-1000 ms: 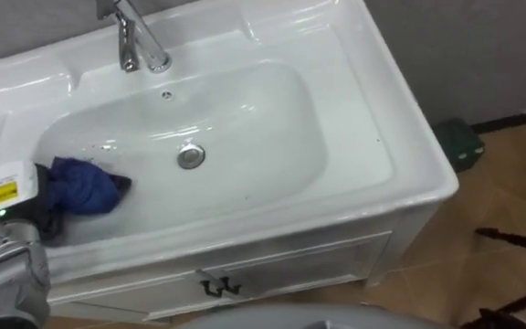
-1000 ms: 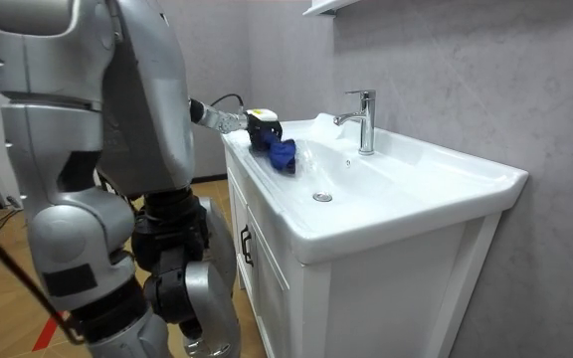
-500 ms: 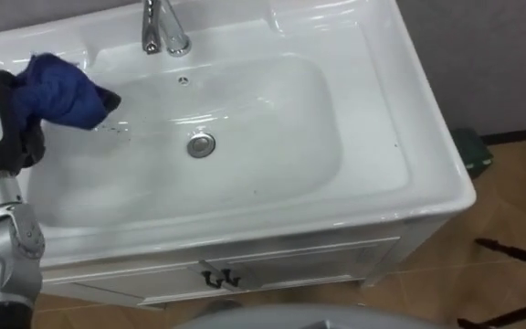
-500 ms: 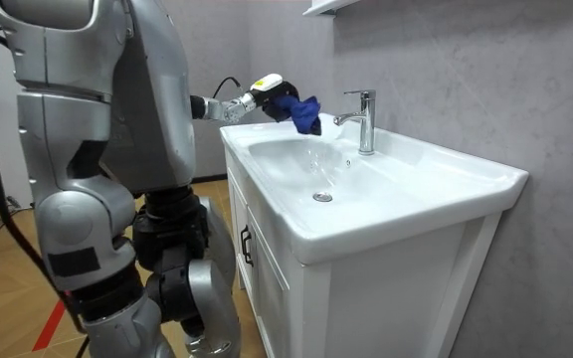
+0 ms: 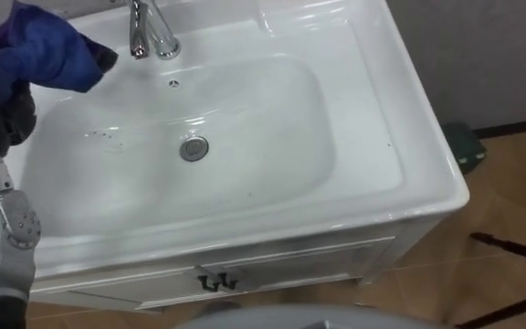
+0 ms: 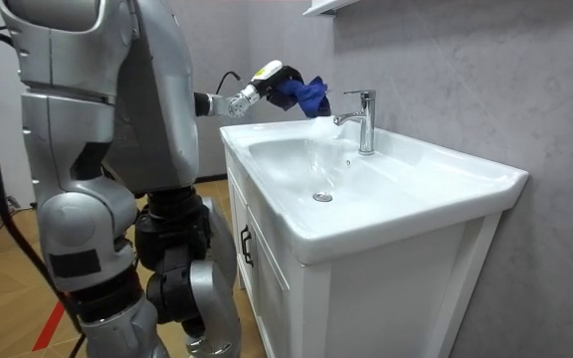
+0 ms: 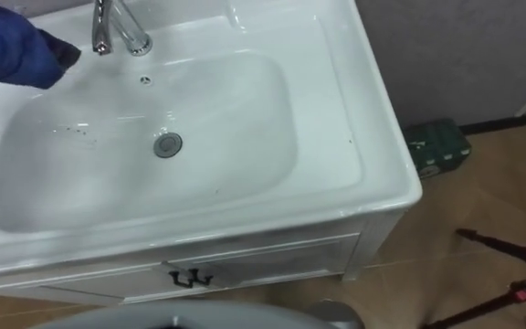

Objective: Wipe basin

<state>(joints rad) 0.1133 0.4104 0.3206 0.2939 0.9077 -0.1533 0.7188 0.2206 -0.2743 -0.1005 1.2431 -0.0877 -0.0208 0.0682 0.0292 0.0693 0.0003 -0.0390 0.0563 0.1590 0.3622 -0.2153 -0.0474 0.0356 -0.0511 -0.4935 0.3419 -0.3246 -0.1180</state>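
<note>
The left robot hand [image 5: 7, 110] is gripping the blue cloth [image 5: 46, 53], with its fingers curled round the bunched fabric. The cloth is hanging in the air above the rear left corner of the white basin [image 5: 409, 178], near the chrome faucet [image 5: 150, 37] and clear of the bowl. The drain [image 5: 194, 148] is sitting mid-bowl. The robot is standing at the basin's front.

No readable text; the yellow label [image 6: 266, 70] on the left hand [image 6: 279, 82] is illegible.

Glossy white ceramic basin [image 5: 354, 183], chrome tap [image 5: 149, 32], soft blue cloth [image 5: 48, 55]
</note>
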